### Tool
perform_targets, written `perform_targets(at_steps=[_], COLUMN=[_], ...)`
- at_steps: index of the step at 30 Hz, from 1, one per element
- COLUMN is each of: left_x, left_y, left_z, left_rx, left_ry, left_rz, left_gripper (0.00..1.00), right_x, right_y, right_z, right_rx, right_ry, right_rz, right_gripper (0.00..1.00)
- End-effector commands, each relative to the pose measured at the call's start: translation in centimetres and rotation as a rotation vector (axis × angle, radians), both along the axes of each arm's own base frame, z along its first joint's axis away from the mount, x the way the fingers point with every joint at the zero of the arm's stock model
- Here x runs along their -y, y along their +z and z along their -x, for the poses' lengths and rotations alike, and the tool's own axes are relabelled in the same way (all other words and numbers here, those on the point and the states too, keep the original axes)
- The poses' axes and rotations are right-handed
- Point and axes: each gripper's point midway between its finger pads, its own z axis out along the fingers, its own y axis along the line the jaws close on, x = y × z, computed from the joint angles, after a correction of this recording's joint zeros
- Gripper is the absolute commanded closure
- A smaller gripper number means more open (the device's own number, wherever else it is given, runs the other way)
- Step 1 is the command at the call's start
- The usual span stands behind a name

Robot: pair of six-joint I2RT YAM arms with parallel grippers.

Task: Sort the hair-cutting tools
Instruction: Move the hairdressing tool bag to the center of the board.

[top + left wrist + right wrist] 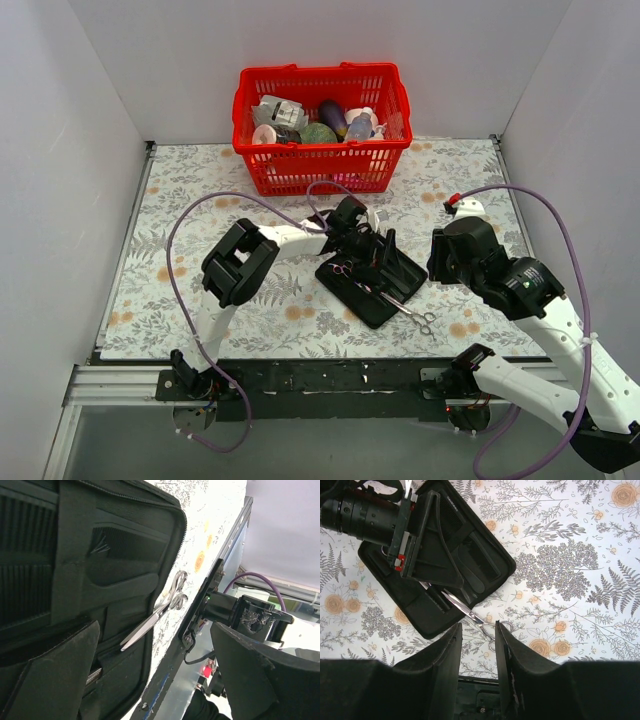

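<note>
**Top external view.** One pair of slim silver scissors (418, 317) is seen lying aslant, with the blades on the near right edge of the open black case (362, 303) and the finger rings on the floral tablecloth (200, 190). A second pair (345, 270) appears to lie on the case's lining, though it is too small for certainty. One red basket (320, 168) filled with bottles and packets is set at the far edge, well apart from the case. The left gripper (378, 250) is held over the case. The right gripper (440, 268) is placed just to the right of it.

**Left wrist view.** The scissors (159, 607) are shown as thin, bright and pointed, with two oval rings resting on the cloth past the zipped rim of the case (75, 555). The left gripper (150, 680) is spread as wide as it goes and nothing is held in it.

**Right wrist view.** The scissors (470, 614) are seen running from the case (420, 617) out onto the cloth, and their rings lie just beyond the fingertips. The right gripper (477, 630) is parted about a third of the way and nothing is gripped by it. A narrow black strip with a rounded end is tucked into the case, and whether it is the comb cannot be told. Small lettering on the left gripper (435, 565) is too fine to be read.
</note>
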Motion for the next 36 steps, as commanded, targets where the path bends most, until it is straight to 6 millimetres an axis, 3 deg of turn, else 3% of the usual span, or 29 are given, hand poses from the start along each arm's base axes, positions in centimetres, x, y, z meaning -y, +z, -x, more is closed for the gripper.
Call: perform_targets(at_steps=[1, 4, 8, 12, 15, 19, 21, 26, 30, 36], left_x=[-3.0, -3.4, -6.0, -7.5, -7.3, -6.3, -6.0, -3.0, -1.9, -0.2], left_y=[-1.7, -0.7, -0.1, 1.6, 4.1, 5.3, 4.6, 6.1, 5.8, 4.1], left_z=[-2.3, -4.2, -8.6, -9.8, -10.2, -9.7, -9.0, -7.3, -5.7, -1.7], left_rx=[0.077, 0.162, 0.349, 0.444, 0.485, 0.576, 0.609, 0.794, 0.86, 0.935], left_ry=[0.064, 0.083, 0.171, 0.164, 0.168, 0.137, 0.107, 0.09, 0.054, -0.005], left_rz=[-0.11, -0.188, -0.425, -0.501, -0.483, -0.542, -0.607, -0.68, -0.729, -0.755], left_gripper=[0.02, 0.02, 0.02, 0.02, 0.02, 0.02, 0.02, 0.02, 0.02, 0.02], right_x=[-0.6, -0.8, -1.1, -1.2, -1.2, -0.4, 0.2, 0.8, 1.2, 2.3], right_y=[0.5, -0.1, -0.6, -0.9, -1.2, -0.6, 0.0, -0.6, -0.3, 0.7], right_z=[-0.3, -0.1, -0.1, -0.1, -0.1, -0.3, -0.1, 0.2, 0.3, 0.3], right_rx=[0.029, 0.019, 0.012, 0.011, 0.008, 0.041, 0.062, 0.038, 0.052, 0.089], right_ry=[0.008, 0.018, 0.026, 0.033, 0.033, -0.012, -0.045, -0.06, -0.084, -0.143], right_rz=[-0.045, -0.049, -0.056, -0.059, -0.057, -0.056, -0.07, -0.036, -0.047, -0.049], right_gripper=[0.61, 0.61, 0.61, 0.61, 0.61, 0.61, 0.6, 0.59, 0.59, 0.57])
